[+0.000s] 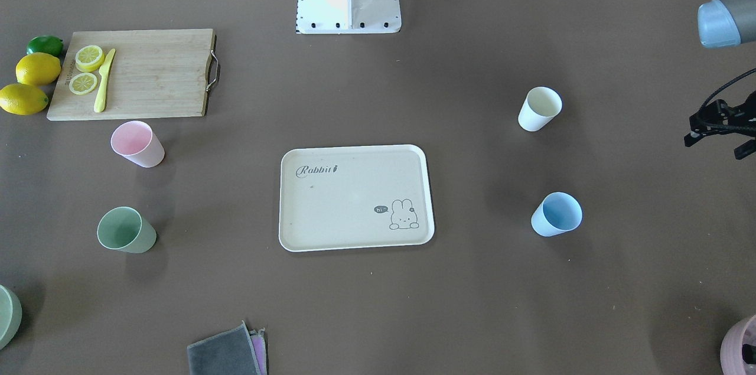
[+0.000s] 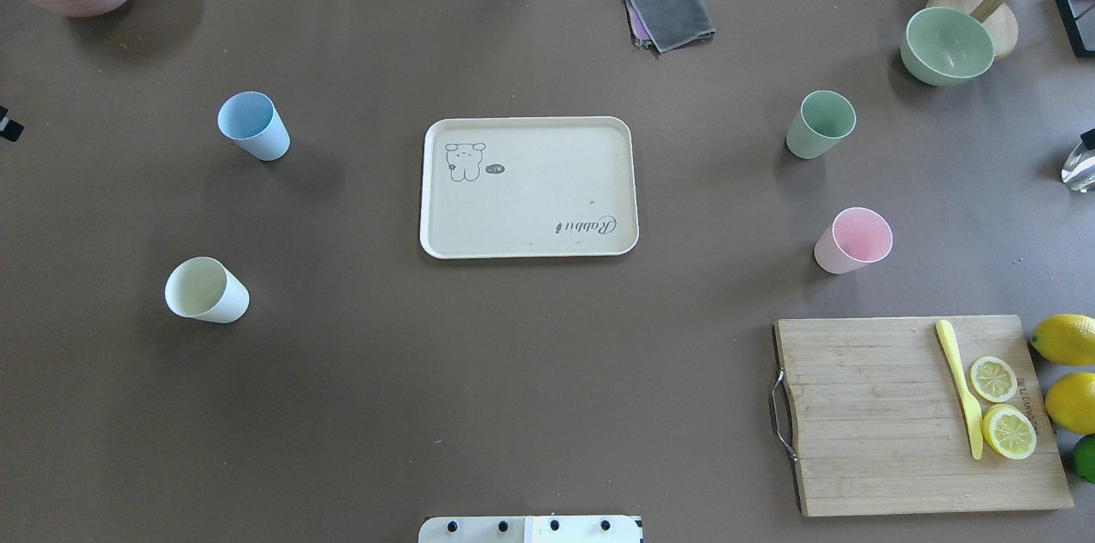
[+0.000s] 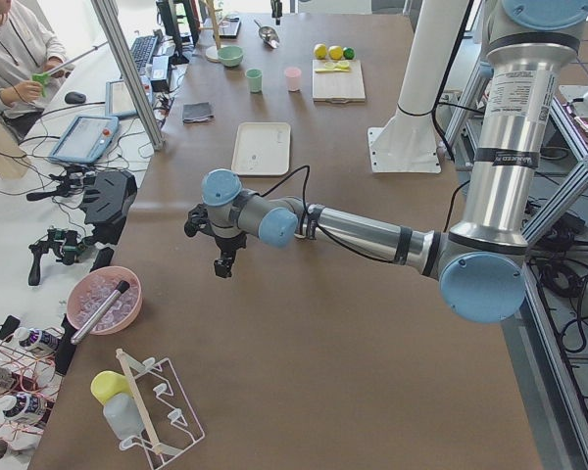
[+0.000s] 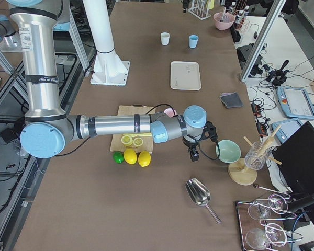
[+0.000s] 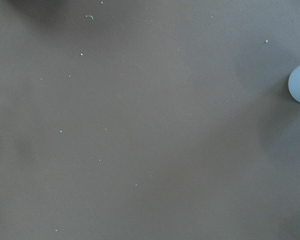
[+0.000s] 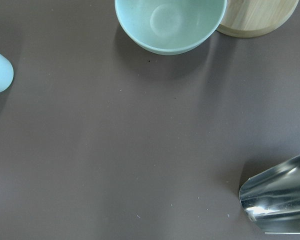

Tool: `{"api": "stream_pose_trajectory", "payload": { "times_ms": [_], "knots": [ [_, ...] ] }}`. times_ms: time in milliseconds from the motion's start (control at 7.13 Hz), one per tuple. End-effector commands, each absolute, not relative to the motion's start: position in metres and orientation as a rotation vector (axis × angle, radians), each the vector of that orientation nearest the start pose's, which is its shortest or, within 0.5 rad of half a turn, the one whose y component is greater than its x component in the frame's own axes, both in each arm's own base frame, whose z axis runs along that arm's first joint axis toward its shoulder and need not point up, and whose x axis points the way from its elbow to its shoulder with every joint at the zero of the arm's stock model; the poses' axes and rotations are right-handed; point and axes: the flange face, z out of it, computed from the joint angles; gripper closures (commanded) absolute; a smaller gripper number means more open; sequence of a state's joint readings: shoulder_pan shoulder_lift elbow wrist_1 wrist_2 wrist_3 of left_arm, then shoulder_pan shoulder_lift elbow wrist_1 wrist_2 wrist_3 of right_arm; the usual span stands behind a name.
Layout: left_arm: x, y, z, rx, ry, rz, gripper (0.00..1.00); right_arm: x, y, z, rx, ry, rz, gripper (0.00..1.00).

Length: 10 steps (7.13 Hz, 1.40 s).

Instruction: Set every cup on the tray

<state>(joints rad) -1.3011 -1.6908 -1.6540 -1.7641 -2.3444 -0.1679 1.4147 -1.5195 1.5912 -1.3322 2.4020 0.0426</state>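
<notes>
Left claw [image 3: 222, 266] hovering, gripping nothing, wide open, right claw [image 4: 193, 154] likewise

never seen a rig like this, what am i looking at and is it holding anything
It is a robot with two arms, each ending in two fingers. Two cameras look down on the table from opposite sides, two watch from its ends, one sits on each wrist. The left gripper and right gripper hang over the table, holding nothing. A cream tray lies mid-table, empty, with the blue cup, white cup, green cup and pink cup standing around it. A cutting board sits aside.
</notes>
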Motion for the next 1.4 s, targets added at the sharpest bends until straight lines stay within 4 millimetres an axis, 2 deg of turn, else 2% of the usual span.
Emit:
{"api": "stream_pose_trajectory", "payload": {
  "times_ms": [0,140,280,421,701,981,1121,1262],
  "knots": [
    [0.081,-0.548,0.533,0.204,0.818,0.242,0.01,-0.024,-0.531,0.594,0.229,-0.855,-0.242,0.00],
    [0.079,-0.544,0.537,0.200,0.815,0.238,0.01,-0.021,-0.522,0.602,0.221,-0.851,-0.235,0.00],
    [0.074,-0.541,0.544,0.189,0.810,0.225,0.01,-0.004,-0.516,0.611,0.220,-0.837,-0.199,0.00],
    [0.055,-0.542,0.554,0.188,0.789,0.187,0.01,0.016,-0.517,0.608,0.238,-0.839,-0.165,0.00],
    [0.010,-0.537,0.587,0.168,0.767,0.099,0.01,0.020,-0.515,0.602,0.260,-0.804,-0.162,0.00],
    [-0.030,-0.533,0.592,0.186,0.761,0.022,0.01,0.015,-0.518,0.601,0.263,-0.787,-0.175,0.00],
    [-0.032,-0.523,0.601,0.173,0.761,0.012,0.01,0.009,-0.518,0.602,0.258,-0.787,-0.186,0.00],
    [-0.032,-0.523,0.600,0.171,0.770,0.005,0.01,0.000,-0.518,0.602,0.250,-0.789,-0.201,0.00]
  ]
}}
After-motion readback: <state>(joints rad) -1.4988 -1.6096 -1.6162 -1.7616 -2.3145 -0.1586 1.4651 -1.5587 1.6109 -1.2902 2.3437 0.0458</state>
